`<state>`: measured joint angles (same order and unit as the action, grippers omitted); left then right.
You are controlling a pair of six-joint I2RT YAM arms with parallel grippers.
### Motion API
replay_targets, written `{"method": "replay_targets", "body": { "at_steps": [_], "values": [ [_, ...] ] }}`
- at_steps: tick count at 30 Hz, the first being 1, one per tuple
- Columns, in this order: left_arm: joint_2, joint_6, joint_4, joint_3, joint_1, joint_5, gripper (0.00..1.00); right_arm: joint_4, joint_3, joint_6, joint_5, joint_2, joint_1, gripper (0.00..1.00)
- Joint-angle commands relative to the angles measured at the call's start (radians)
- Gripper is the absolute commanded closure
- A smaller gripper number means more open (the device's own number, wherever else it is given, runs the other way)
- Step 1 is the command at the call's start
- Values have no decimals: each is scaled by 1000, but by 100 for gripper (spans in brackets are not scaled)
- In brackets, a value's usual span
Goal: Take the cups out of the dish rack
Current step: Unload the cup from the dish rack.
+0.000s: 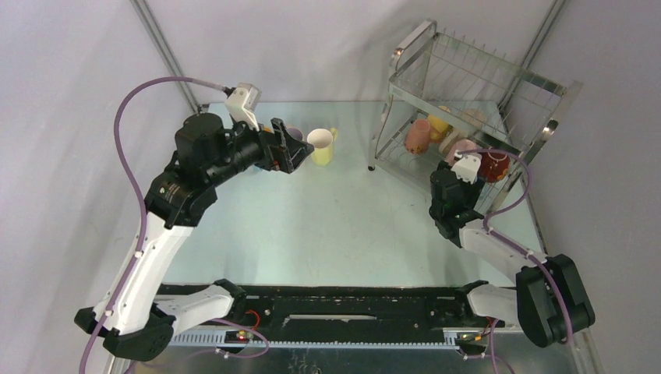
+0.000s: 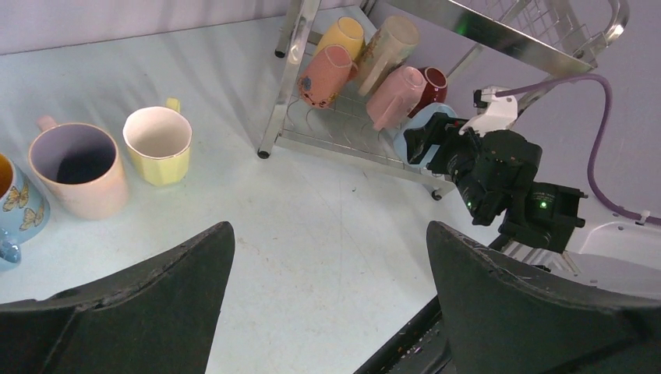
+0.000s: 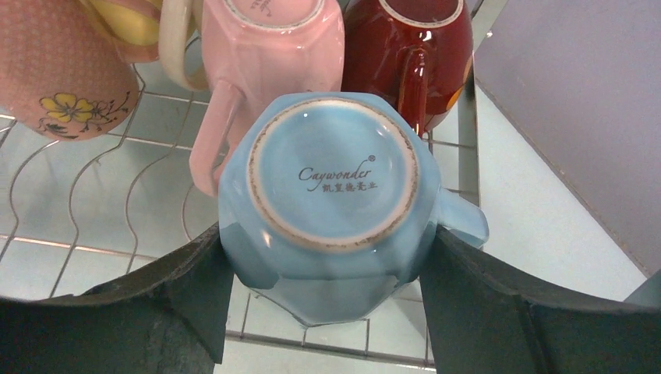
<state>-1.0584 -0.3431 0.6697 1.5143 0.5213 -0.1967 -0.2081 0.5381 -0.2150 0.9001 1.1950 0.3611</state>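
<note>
Lettering (image 3: 337,173) "Caywonder" under light-blue cup (image 3: 327,249)

On my right wrist cam the light blue mug (image 3: 331,202) loses its lower flanks behind the fingers (image 3: 499,304) of the right gripper (image 3: 323,261). The top edge chops off the dark red mug (image 3: 425,47) and pink mug (image 3: 273,39), and the left edge the floral mug (image 3: 54,70). Left wrist cam clips the butterfly mug (image 2: 17,210) at its left edge. Overhead, my left gripper (image 1: 293,152) covers most of a purplish mug (image 1: 295,133).
</note>
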Motion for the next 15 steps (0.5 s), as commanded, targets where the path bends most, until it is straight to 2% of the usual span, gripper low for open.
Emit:
{"method": "replay_targets", "body": {
  "at_steps": [1, 15],
  "values": [
    [23, -31, -54, -41, 2, -29, 0, -37, 33, -47, 47, -69, 28, 78],
    [61, -161, -201, -221, 2, -86, 0, 84, 32, -156, -24, -177, 63, 80]
  ]
}}
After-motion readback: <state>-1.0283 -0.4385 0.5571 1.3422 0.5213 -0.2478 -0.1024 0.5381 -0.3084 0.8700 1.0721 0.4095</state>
